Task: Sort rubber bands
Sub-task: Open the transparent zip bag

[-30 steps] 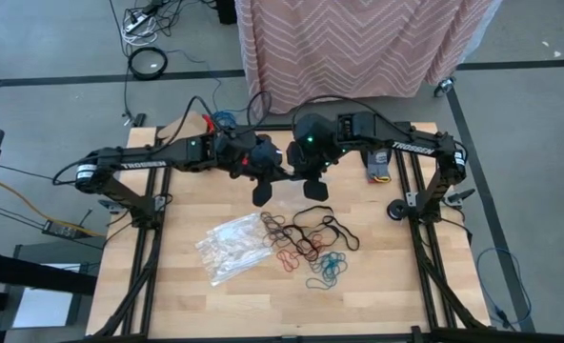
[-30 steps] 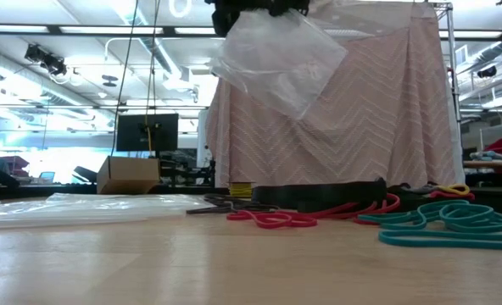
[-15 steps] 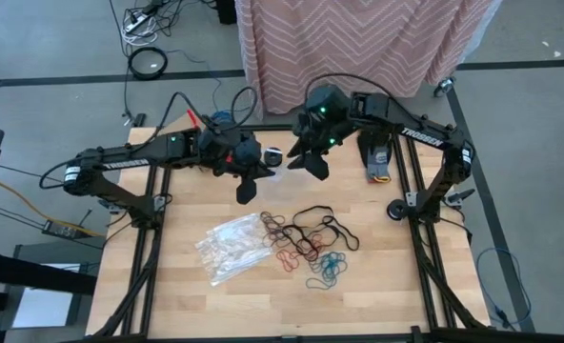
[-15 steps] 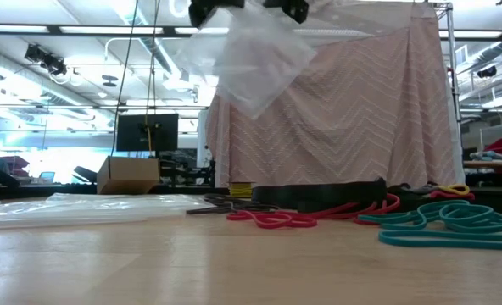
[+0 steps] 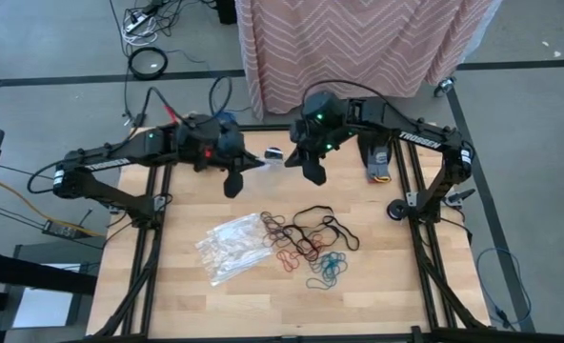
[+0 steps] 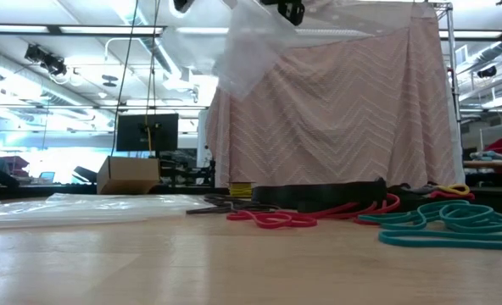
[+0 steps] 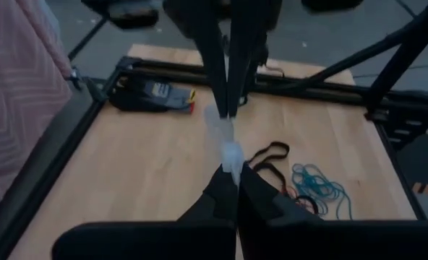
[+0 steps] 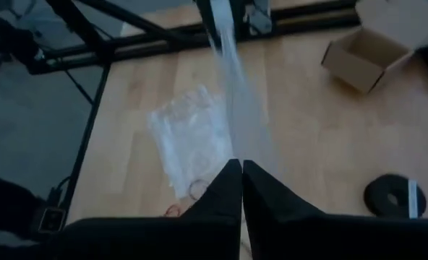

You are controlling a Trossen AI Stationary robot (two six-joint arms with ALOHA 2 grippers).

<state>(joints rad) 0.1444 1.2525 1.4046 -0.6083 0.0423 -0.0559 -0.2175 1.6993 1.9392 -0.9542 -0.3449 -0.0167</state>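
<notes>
A clear plastic bag hangs in the air between my two grippers, above the far part of the table, and both are shut on it. My left gripper is at the bag's left end and my right gripper at its right end. In the low view the bag hangs down from the top edge. The rubber bands lie loose on the wood near the table's middle: black, brown, red and teal loops. My left gripper pinches one end of the bag between its two shut fingers, pointing slantwise down toward the table's right. The bag is clear of the table and runs as a narrow, gathered strip to the other gripper. My right gripper pinches the bag's opposite end between its two shut fingers, slanting down toward the table's left. From there the film stretches away toward the left gripper, lifted clear of the wood.
A pile of clear bags lies left of the bands. A small open cardboard box and a black disc sit near the far edge. A dark device lies at the far right. The metal frame borders the table.
My left gripper has drawn away toward the table's left edge and risen, so the two grippers now stand farther apart. The bag between them has gone up and left with it, from a broad hanging sheet to a narrower strip.
</notes>
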